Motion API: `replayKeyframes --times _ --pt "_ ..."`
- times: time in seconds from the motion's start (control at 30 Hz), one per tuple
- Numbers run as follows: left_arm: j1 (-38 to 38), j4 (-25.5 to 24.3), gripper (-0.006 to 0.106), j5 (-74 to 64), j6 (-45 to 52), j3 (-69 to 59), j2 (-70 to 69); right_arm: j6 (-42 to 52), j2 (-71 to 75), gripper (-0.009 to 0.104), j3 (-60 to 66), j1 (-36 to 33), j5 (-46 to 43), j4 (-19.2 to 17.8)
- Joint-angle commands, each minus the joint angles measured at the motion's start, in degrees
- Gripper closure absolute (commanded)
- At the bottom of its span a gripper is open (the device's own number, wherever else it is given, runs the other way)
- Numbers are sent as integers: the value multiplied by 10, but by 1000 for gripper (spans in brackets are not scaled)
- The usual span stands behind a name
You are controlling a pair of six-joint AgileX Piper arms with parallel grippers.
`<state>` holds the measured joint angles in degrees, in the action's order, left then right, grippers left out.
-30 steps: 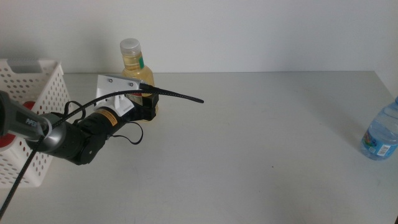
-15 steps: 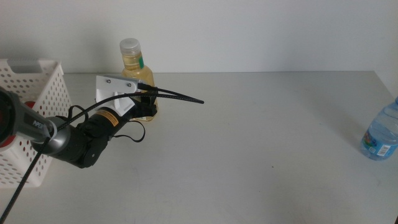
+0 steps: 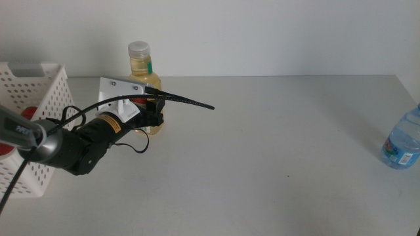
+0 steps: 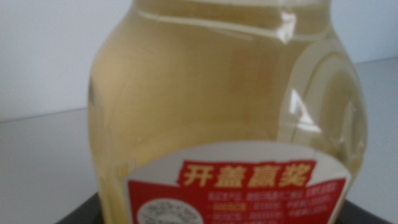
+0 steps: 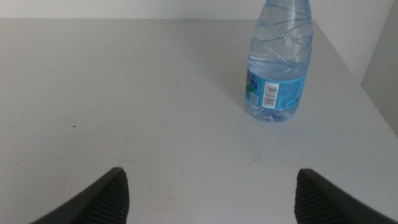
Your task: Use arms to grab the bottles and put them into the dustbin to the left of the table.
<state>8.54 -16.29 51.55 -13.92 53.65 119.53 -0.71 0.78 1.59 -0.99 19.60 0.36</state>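
Note:
The clear bottle of yellow liquid [image 3: 140, 69] with a red-white label stands upright at the back left of the table [image 3: 262, 151]. My left gripper [image 3: 152, 113] reaches in from the left and sits at the bottle's lower part. The bottle fills the left wrist view [image 4: 224, 112]. The blue-labelled water bottle [image 3: 401, 141] stands at the table's right edge and shows ahead of my right gripper [image 5: 211, 199] in the right wrist view [image 5: 277, 62]. The right gripper is open and empty, out of the middle view. The white perforated dustbin [image 3: 46, 88] stands at the far left, with something red [image 3: 5, 149] showing inside it.
A black cable [image 3: 190, 101] arcs from the left wrist out to the right above the table. A white wall runs behind the table. The table's right edge lies just past the water bottle.
The left arm's elbow and wrist bracket have shifted slightly left. The gripper stays at the yellow bottle, which has shifted slightly toward the front.

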Motion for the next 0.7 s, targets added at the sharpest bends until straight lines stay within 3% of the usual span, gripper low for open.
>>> replayKeyframes --times 0.0,0.27,0.67 --pt "0 4 102 21 -7 3 -84 3 12 1 -5 -1 -41 -7" --pt "0 -65 102 -129 -23 -9 -208 3 12 1 -5 -1 -41 -7" --pt "0 -144 102 -439 -164 19 -386 3 12 1 -5 -1 -41 -7"
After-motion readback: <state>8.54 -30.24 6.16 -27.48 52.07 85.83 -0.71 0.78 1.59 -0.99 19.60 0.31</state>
